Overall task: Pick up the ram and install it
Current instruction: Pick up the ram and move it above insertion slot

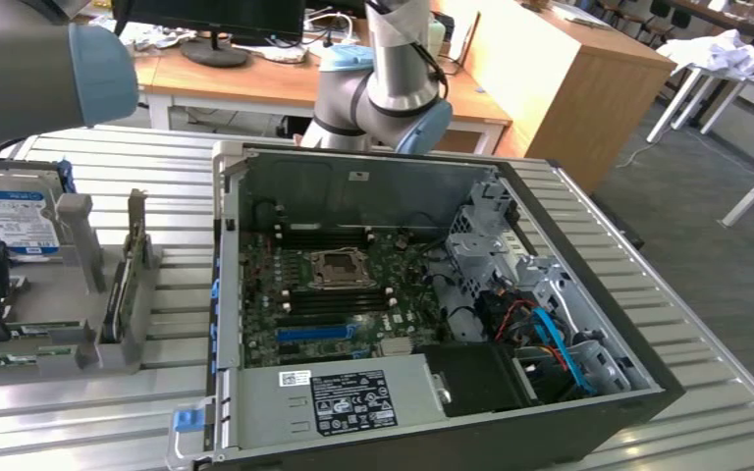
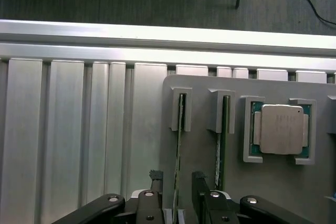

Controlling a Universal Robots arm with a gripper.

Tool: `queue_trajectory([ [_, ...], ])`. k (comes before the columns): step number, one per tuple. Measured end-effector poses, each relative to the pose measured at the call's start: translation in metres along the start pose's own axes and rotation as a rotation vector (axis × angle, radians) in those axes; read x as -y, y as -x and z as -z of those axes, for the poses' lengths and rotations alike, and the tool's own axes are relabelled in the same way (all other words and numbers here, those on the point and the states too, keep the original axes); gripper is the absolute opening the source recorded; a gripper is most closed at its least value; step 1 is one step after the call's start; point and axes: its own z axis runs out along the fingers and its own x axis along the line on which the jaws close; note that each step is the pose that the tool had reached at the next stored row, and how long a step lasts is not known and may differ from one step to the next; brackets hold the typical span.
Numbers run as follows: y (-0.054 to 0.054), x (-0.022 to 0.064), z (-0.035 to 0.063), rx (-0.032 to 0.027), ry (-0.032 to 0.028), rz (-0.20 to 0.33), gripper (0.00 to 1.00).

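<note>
Ribbed metal counter (image 1: 89, 147) carries everything. Biggest item: open computer case (image 1: 350, 191), close beside the grey holder (image 2: 231, 182), on the exterior view's right of it; motherboard (image 1: 272, 294) lies exposed inside, with dark empty slots flanking the processor socket. Robot arm (image 1: 391, 88) rises behind the case. On the holder, hard drive (image 1: 17, 221) with a blue-white label stands at one end. The ram (image 2: 178, 140), a thin green board, stands on edge in one of the holder's narrow slots, its far end seated in a raised grey bracket. A second stick (image 2: 224, 129) stands just beside it in the neighbouring slot, and a processor chip (image 2: 281, 129) sits in a square pocket beyond that. Fingers (image 2: 199, 181) are part open and hold nothing: one on each flat side of the ram, close to it, with a gap showing on both sides. Step in hand, as I judge it: the pick-up, at the point of lining up on the stick; install not begun. A good grip here calls for squeezing the board's flat faces squarely and drawing it straight out along the slot so the bracket does not catch it. Likely obstacle: the second stick, near the outer finger, leaves little side room.
</note>
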Motion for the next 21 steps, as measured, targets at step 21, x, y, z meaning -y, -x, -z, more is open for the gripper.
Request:
queue_trajectory([
  [21, -0.004, 0.0170, 0.0005, 0.0000, 0.0013, 0.000, 0.36],
])
